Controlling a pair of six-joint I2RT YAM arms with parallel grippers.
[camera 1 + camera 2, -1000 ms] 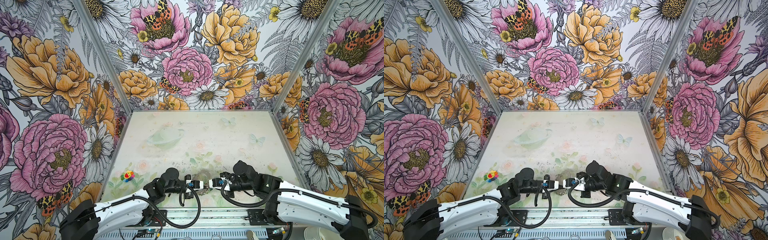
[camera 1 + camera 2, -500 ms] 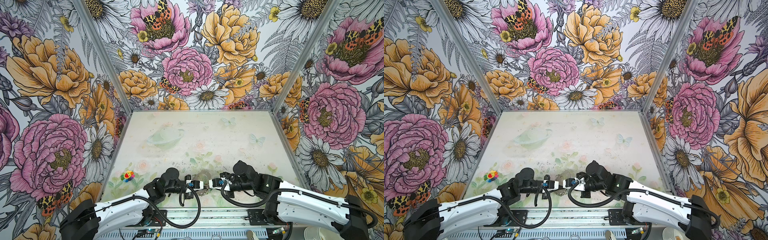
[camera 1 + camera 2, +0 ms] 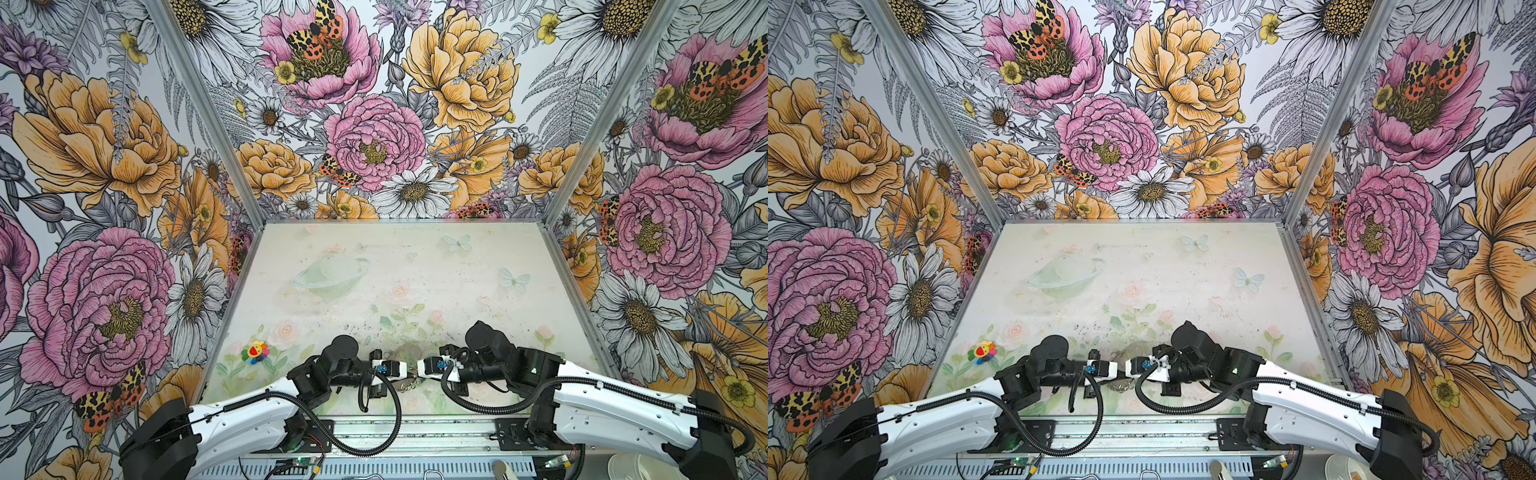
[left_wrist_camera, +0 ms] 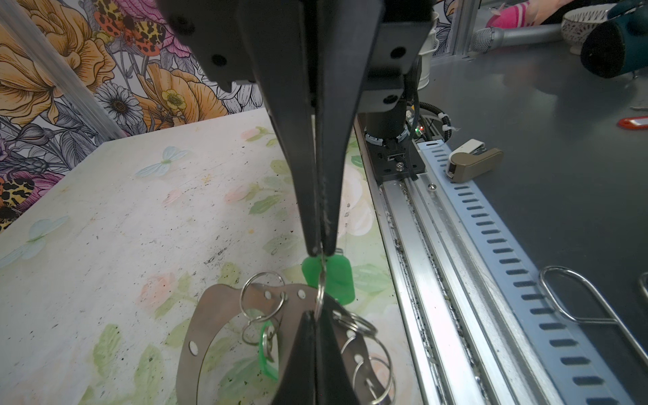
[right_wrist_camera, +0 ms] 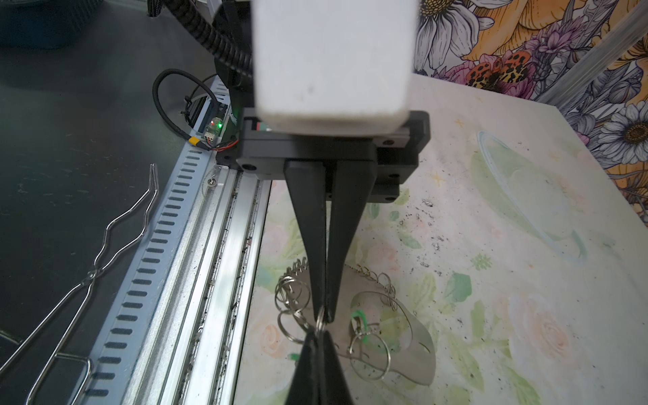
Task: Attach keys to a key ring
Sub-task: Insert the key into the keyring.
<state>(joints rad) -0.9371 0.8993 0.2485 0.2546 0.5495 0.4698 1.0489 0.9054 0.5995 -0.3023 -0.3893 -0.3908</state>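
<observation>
Nothing visibly moves over the last second: in both top views the two arms sit in the same pose, tip to tip near the front edge of the surface [image 4: 105,228]. I read this as a pause in mid-threading, not progress.

The left claw [image 4: 319,249] is together, clamped on the top of a small wire ring [image 4: 320,284] seen edge-on. The right claw [image 5: 324,315] is also together, pinching the same ring from the opposite side. The key ring [image 4: 210,308] hangs above the surface just under both tips. One green tag [image 4: 338,280] sits right behind the pinched ring. A second tag [image 4: 268,354] lies inside the plate's curve among several rings and looks already threaded, though that is a judgement.

Hard to make out:
- I cannot tell whether the pinched ring belongs to the plate or to the tag.
- I cannot tell whether its coil is pried open.
- The dark keys themselves do not show.
- In the top views the claws cover most of the plate.
- The wrist views cut off its near end.
</observation>
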